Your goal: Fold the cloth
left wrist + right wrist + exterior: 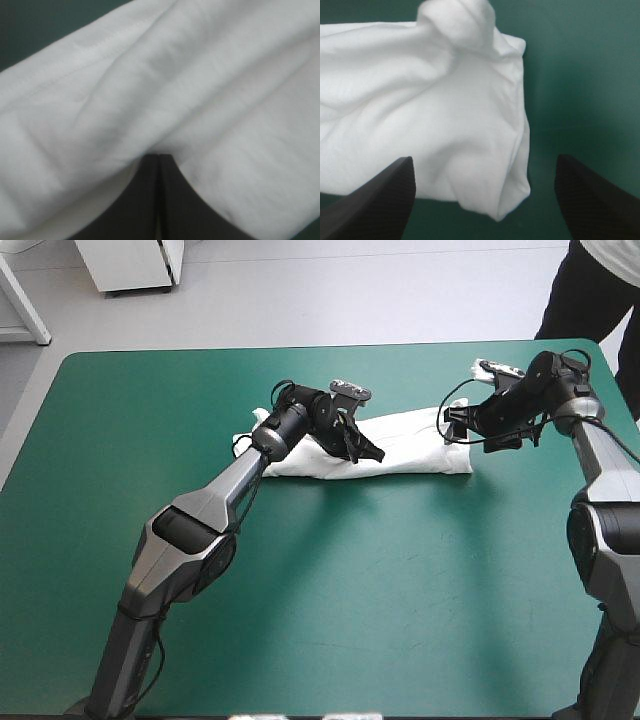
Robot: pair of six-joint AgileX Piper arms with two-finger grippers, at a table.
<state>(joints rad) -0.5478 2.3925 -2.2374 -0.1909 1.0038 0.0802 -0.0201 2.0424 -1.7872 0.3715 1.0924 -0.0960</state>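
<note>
The teal-green table (330,600) is seen, with the T-shirt (415,450) laid as a long folded bundle toward the far side. The left gripper (368,452) is pressed together, empty, over the bundle's left half. The right gripper (450,426) is held spread at the bundle's right end.

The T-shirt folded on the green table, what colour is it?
Plain white: the long folded cloth T-shirt shows best in the right wrist view.

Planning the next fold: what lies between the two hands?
Only the white T-shirt, a long folded bundle on the teal-green cover, stretching from left hand to right hand in the high view.
</note>
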